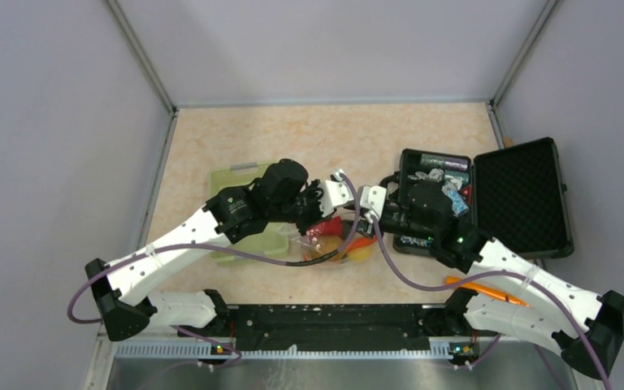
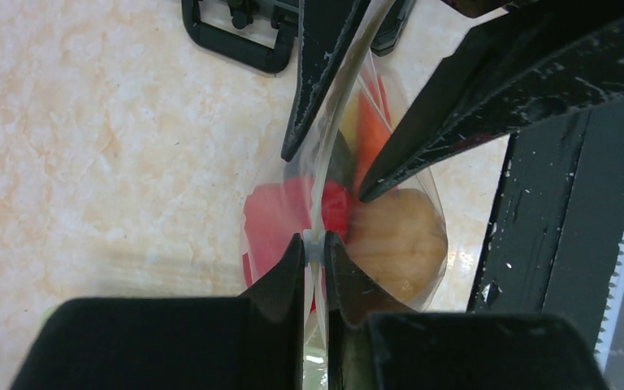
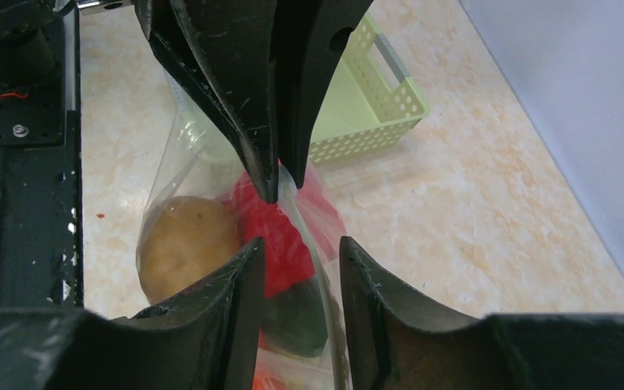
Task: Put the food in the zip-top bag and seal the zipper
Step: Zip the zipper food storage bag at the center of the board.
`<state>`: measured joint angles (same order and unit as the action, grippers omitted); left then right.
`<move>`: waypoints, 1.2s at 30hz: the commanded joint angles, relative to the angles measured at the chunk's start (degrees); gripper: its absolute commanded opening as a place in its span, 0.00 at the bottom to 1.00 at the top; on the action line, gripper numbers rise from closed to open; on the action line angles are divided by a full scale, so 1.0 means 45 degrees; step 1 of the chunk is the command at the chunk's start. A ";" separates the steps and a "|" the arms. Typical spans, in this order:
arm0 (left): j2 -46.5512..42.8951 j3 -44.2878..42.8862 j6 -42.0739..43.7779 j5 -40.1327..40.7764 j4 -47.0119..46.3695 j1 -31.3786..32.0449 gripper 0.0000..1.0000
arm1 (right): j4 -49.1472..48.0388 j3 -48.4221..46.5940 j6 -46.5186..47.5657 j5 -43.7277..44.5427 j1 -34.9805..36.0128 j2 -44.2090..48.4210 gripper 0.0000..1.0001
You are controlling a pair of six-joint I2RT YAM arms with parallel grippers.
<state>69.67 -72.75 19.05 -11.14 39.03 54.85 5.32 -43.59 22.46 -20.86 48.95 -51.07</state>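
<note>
Plastic this thin should be soft, slick and floppy, so I reckon the bag (image 3: 171,171) wants pinching on its stiffer zipper (image 2: 315,207), not the film; the food (image 3: 183,252) inside looks light but sags it. My left claw (image 2: 315,244) is clenched on that strip; my right claw (image 3: 299,248) straddles it, unclenched. The clear bag shows brown, red, orange and dark green pieces, hanging over the table (image 2: 89,162) near the basket (image 3: 366,114).
</note>
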 commanded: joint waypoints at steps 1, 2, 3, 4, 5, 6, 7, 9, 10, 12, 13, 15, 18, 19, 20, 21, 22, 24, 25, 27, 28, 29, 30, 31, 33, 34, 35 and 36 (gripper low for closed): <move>-0.0483 -0.0414 -0.0128 -0.0725 -0.1031 0.0018 0.00 | -0.0733 -0.0005 0.0155 -0.0448 -0.0062 0.0274 0.34; -0.0530 -0.0349 -0.0182 -0.0745 -0.1074 0.0018 0.00 | -0.0802 0.0031 0.0118 -0.0460 -0.0075 0.0274 0.30; -0.0576 -0.0282 -0.0199 -0.0748 -0.1123 0.0018 0.00 | -0.0898 0.0080 0.0084 -0.0444 -0.0067 0.0257 0.29; -0.0594 -0.0252 -0.0211 -0.0763 -0.1147 0.0018 0.00 | -0.0947 0.0127 0.0053 -0.0428 -0.0071 0.0228 0.26; -0.0613 -0.0226 -0.0202 -0.0757 -0.1152 0.0018 0.00 | -0.0955 0.0150 0.0064 -0.0443 -0.0073 0.0208 0.24; -0.0655 -0.0221 -0.0206 -0.0722 -0.1165 0.0013 0.00 | -0.0925 0.0155 0.0099 -0.0432 -0.0062 0.0193 0.20; -0.0667 -0.0186 -0.0194 -0.0679 -0.1171 0.0015 0.00 | -0.0911 0.0156 0.0106 -0.0382 -0.0075 0.0184 0.18; -0.0711 -0.0180 -0.0176 -0.0622 -0.1172 0.0017 0.00 | -0.0972 0.0190 0.0140 -0.0316 -0.0064 0.0222 0.09; -0.0743 -0.0164 -0.0157 -0.0578 -0.1192 0.0018 0.00 | -0.1042 0.0255 0.0126 -0.0280 -0.0070 0.0239 0.06; -0.0836 -0.0038 -0.0123 -0.0332 -0.1238 0.0018 0.00 | -0.1093 0.0352 0.0127 -0.0230 -0.0072 0.0303 0.04; -0.0878 0.0032 -0.0089 -0.0247 -0.1276 0.0018 0.00 | -0.1103 0.0396 0.0112 -0.0196 -0.0061 0.0341 0.04; -0.0963 0.0168 -0.0057 -0.0150 -0.1293 0.0013 0.00 | -0.1080 0.0428 0.0135 -0.0216 -0.0074 0.0351 0.04; -0.1074 0.0299 -0.0059 -0.0123 -0.1369 0.0018 0.00 | -0.0880 0.0364 0.0209 -0.0208 -0.0075 0.0268 0.00; -0.1086 0.0350 -0.0056 -0.0108 -0.1409 0.0018 0.00 | -0.0827 0.0339 0.0222 -0.0208 -0.0072 0.0203 0.00; -0.1090 0.0393 -0.0073 -0.0077 -0.1439 0.0018 0.00 | -0.0734 0.0318 0.0214 -0.0208 -0.0086 0.0148 0.00; -0.1088 0.0421 -0.0070 -0.0042 -0.1447 0.0018 0.00 | -0.0695 0.0281 0.0161 -0.0117 -0.0068 0.0093 0.00; -0.1061 0.0441 -0.0099 0.0012 -0.1403 0.0018 0.00 | -0.0719 0.0257 0.0028 0.0072 -0.0076 0.0061 0.00; -0.1079 0.0504 -0.0258 0.0341 -0.1354 0.0018 0.00 | -0.0735 0.0351 -0.0015 0.0517 -0.0088 0.0063 0.00; -0.1138 0.0657 -0.0267 0.0560 -0.1373 -0.0004 0.00 | -0.0734 0.0434 -0.0016 0.0737 -0.0090 0.0106 0.00; -0.1282 0.1133 -0.0233 0.0986 -0.1453 -0.0002 0.00 | -0.0753 0.0621 -0.0093 0.0831 -0.0216 0.0173 0.00; -0.1341 0.1265 -0.0230 0.1139 -0.1405 -0.0001 0.00 | -0.0794 0.0683 -0.0238 0.0818 -0.0297 0.0191 0.00; -0.1400 0.1365 -0.0254 0.1280 -0.1348 -0.0001 0.00 | -0.0897 0.0740 -0.0361 0.0785 -0.0365 0.0210 0.00; -0.1468 0.1448 -0.0300 0.1407 -0.1314 -0.0014 0.00 | -0.1003 0.0820 -0.0454 0.0749 -0.0430 0.0232 0.00; -0.1535 0.1554 -0.0365 0.1543 -0.1319 -0.0020 0.00 | -0.1092 0.0896 -0.0542 0.0784 -0.0453 0.0279 0.00; -0.1690 0.1807 -0.0400 0.1709 -0.1328 -0.0031 0.00 | -0.1523 0.1038 -0.0683 0.0875 -0.0508 0.0377 0.00; -0.1754 0.1896 -0.0491 0.1839 -0.1329 -0.0022 0.00 | -0.1633 0.1105 -0.0719 0.0894 -0.0535 0.0454 0.00; -0.1813 0.1995 -0.0560 0.1905 -0.1329 -0.0021 0.00 | -0.1733 0.1129 -0.0741 0.0919 -0.0542 0.0495 0.00; -0.1886 0.2086 -0.0600 0.1942 -0.1314 -0.0038 0.00 | -0.1791 0.1149 -0.0768 0.0941 -0.0555 0.0522 0.00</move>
<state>64.20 -64.40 17.78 -6.11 33.85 54.98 0.38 -38.89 20.36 -19.27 47.77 -50.61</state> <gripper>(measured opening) 0.085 0.008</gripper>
